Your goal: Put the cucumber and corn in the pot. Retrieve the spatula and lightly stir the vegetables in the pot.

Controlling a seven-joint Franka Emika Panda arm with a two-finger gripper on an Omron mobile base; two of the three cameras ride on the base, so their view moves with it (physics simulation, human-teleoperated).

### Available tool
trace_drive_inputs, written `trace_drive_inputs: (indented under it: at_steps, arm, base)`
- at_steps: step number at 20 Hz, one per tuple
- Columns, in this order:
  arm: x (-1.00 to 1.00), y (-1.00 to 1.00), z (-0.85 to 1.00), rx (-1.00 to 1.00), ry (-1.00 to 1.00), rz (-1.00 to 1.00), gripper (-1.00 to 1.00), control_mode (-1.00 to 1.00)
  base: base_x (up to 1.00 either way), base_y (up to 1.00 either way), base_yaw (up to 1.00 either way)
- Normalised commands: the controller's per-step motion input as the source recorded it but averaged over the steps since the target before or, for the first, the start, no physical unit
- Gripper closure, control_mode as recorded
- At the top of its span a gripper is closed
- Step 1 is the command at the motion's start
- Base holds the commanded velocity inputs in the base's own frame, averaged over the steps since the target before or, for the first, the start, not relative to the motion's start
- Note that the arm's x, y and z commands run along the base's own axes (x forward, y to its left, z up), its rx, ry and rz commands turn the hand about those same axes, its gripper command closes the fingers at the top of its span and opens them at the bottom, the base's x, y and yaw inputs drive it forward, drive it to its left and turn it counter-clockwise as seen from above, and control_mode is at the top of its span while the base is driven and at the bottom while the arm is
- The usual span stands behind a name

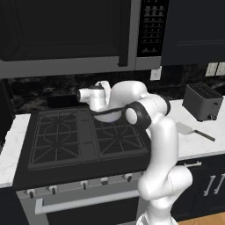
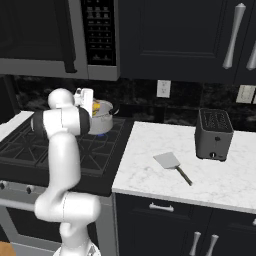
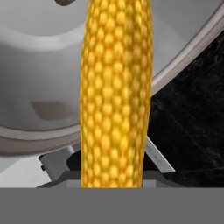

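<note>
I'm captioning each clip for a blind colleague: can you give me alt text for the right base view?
The white arm's pincer holds a yellow corn cob over the steel pot on the black stove. On the white marble counter to the right lies the spatula, with a dark toaster behind it, under dark cabinets.

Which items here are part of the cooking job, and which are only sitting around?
Part of the job:
- corn, held by the gripper over the pot
- pot on the stove
- spatula, lying untouched on the counter

Sitting around:
- toaster
- microwave
</note>
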Motion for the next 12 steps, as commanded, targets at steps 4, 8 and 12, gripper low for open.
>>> trace_drive_inputs:
  at_steps: [4, 8, 12]
  arm:
    - [0.17, -0.01, 0.00, 0.00, 0.07, 0.00, -1.00, -1.00]
    - [0.00, -0.04, 0.00, 0.00, 0.01, 0.00, -1.00, -1.00]
    - [-0.40, 0.00, 0.00, 0.02, 0.00, 0.00, -1.00, -1.00]
  base:
    - [0.00, 0.00, 0.00]
    - [0.00, 0.00, 0.00]
    - [0.00, 0.00, 0.00]
